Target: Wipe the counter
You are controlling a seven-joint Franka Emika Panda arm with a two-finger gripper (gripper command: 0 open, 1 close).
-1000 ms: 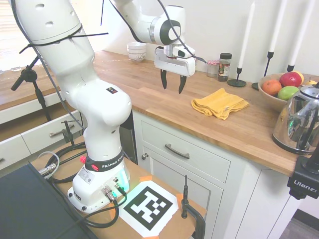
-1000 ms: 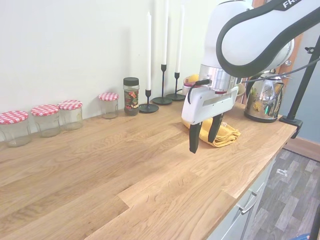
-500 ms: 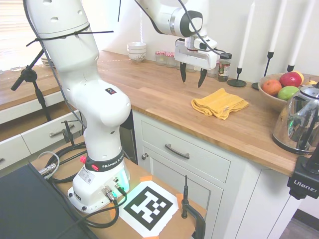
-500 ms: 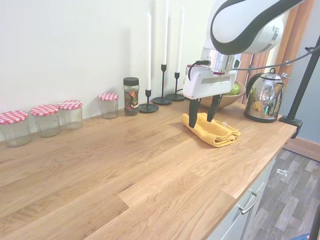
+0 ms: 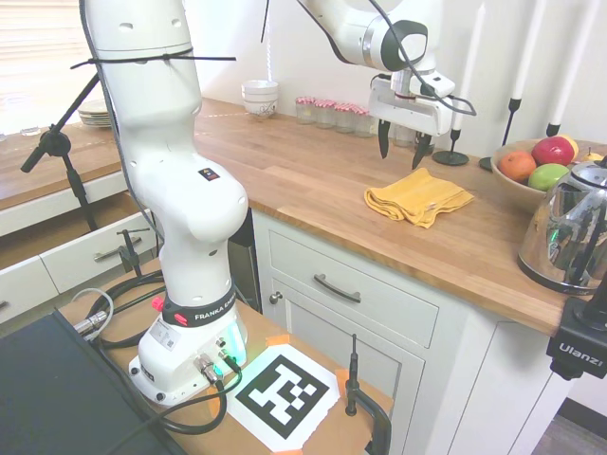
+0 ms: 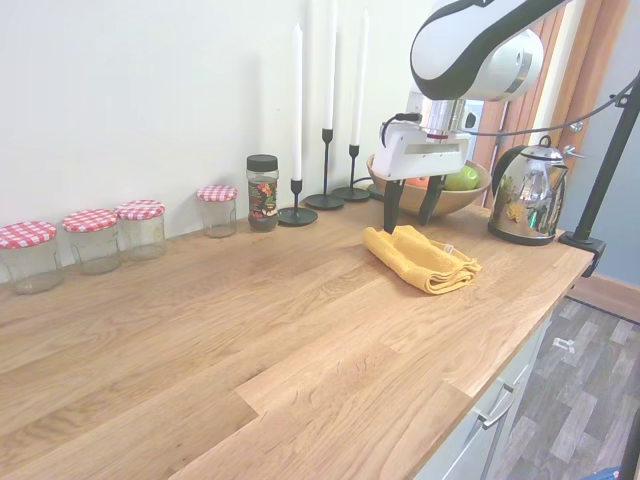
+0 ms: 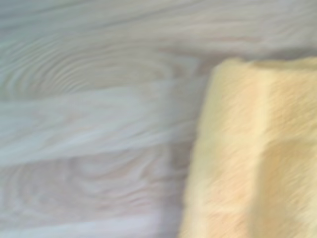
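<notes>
Standing here rn, going L to R: long warm-brown butcher-block wooden counter (image 5: 285, 180) runs along the wall over white cabinets. The white arm's black two-finger gripper (image 5: 399, 148) hangs over it w/ jaws spread wide, holding nothing. Just below and a bit right lies a folded yellow cloth (image 5: 418, 197), flat on the wood near the front edge. Prob soft, light, floppy, so imo pinch the thick folded middle or it'll unfold when dragged. Glossy wood should let it slide easy. Shiny metal kettle (image 5: 569, 232) sits further right, so mind that.
</notes>
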